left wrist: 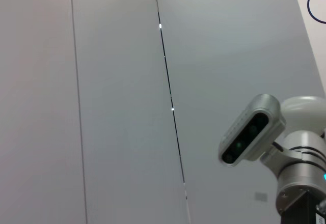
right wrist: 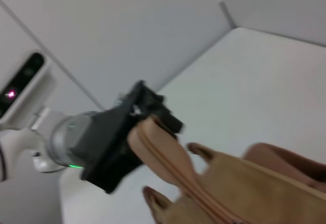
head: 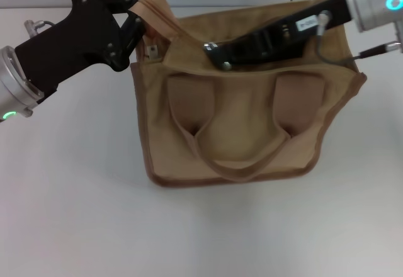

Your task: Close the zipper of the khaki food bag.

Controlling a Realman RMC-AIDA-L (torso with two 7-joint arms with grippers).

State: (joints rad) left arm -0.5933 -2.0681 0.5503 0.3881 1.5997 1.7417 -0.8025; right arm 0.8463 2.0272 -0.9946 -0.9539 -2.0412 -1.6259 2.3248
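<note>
- The left gripper (head: 137, 14) was clamped tight on the raised end flap of the khaki food bag (head: 245, 119), up at the bag's 10 o'clock corner in the head view, fingers pinching the tan fabric from both sides.
- From the right wrist view, that same left gripper (right wrist: 147, 114) showed as a black block pressed against the upturned flap, with the zipper (right wrist: 173, 170) running as a thin line down the flap's ridge toward the bag body.
- The right gripper (head: 217, 53) lay low across the bag's top panel, reaching in from 2 o'clock, its black fingers pressed together at the tip near the middle of the top edge; whether anything sat between them could not be told.
- A small silver metal piece (head: 152, 51) sat just under the left gripper, at the bag's upper left.
- The bag rested on a white table (head: 75, 214), its one visible looped handle (head: 242, 163) flopped forward toward 6 o'clock.
- The left wrist view looked off at a pale wall (left wrist: 102, 102) and the right arm's wrist camera (left wrist: 250, 130), with no bag in it.
</note>
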